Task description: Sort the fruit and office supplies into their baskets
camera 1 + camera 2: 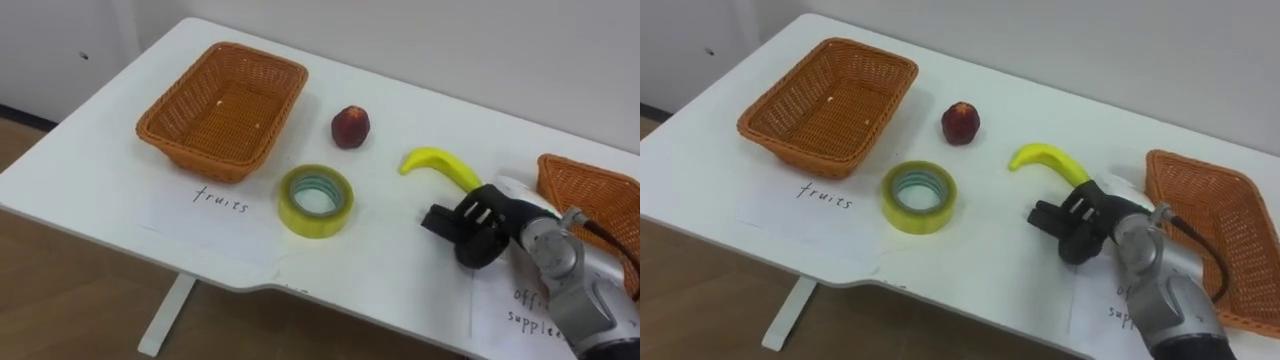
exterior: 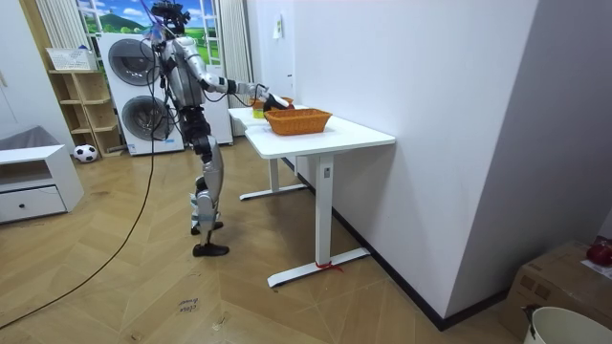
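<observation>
Our right hand (image 1: 470, 228) is sitting right of the tape (image 1: 316, 200), against the near end of the banana (image 1: 437, 164); it is part-open, holding nothing. We are judging the banana light, soft, easily bruised, best taken round its middle.

Baskets: two, left basket (image 1: 222, 108), right basket (image 1: 595, 205)
Peach (image 1: 350, 127): one
Banana (image 1: 440, 165): one
Tape roll (image 1: 316, 200): one
Paper sheets: two, left sheet (image 1: 190, 218), right sheet (image 1: 500, 305)

Surface notes, tabletop
Left basket (image 1: 222, 100) rough woven wicker; tape roll (image 1: 316, 200) glossy yellow plastic; table (image 1: 100, 170) smooth matt white; my right hand (image 1: 478, 228) black plastic.
</observation>
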### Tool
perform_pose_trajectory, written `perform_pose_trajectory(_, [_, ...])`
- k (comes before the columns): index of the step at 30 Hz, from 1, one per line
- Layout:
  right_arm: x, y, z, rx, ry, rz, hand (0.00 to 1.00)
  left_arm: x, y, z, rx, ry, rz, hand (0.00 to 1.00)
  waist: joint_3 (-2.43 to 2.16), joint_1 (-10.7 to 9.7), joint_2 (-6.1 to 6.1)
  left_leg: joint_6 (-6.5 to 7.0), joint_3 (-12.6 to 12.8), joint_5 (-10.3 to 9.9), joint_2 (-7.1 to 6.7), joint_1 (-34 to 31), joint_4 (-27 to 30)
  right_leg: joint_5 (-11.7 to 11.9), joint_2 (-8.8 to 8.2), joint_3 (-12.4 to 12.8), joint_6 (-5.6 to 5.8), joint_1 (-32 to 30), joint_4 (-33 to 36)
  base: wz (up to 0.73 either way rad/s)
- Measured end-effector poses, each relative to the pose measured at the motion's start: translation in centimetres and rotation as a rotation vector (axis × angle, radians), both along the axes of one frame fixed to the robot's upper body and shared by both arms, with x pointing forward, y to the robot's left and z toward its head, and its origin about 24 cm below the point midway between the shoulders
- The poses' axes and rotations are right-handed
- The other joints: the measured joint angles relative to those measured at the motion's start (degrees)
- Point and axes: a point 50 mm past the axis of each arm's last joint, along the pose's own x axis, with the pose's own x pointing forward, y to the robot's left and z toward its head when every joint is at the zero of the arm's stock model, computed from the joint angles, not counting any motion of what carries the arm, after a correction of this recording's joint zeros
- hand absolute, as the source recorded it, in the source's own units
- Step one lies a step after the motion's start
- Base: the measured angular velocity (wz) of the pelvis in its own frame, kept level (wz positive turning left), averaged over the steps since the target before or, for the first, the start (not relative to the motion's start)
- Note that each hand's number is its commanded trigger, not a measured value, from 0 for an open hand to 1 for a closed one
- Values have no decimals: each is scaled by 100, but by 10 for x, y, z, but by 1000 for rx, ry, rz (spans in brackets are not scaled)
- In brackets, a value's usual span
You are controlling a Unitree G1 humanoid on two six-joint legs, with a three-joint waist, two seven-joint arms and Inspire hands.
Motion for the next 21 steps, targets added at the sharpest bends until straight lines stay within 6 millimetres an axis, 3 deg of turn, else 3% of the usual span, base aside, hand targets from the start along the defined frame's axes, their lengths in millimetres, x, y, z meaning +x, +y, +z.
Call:
perform_pose_trajectory(7, [1,1,2,19,-10,4,100,0,-1,0,-2,3,-14,0,6,-20,9,0,19,-1,0,-27,-1,0,0,18,0,-35,7,0])
perform_pose_trajectory(15, [1,8,22,60,-92,39,100,-1,-2,-1,-11,4,-10,0,15,-138,100,1,40,3,-8,-116,8,0,8,186,0,-193,13,-6])
perform_pose_trajectory(21, [-4,23,36,206,-131,96,100,-5,-1,-1,-14,0,16,0,-17,-223,159,4,117,7,-18,-71,-39,-1,-1,332,2,-237,13,-9])
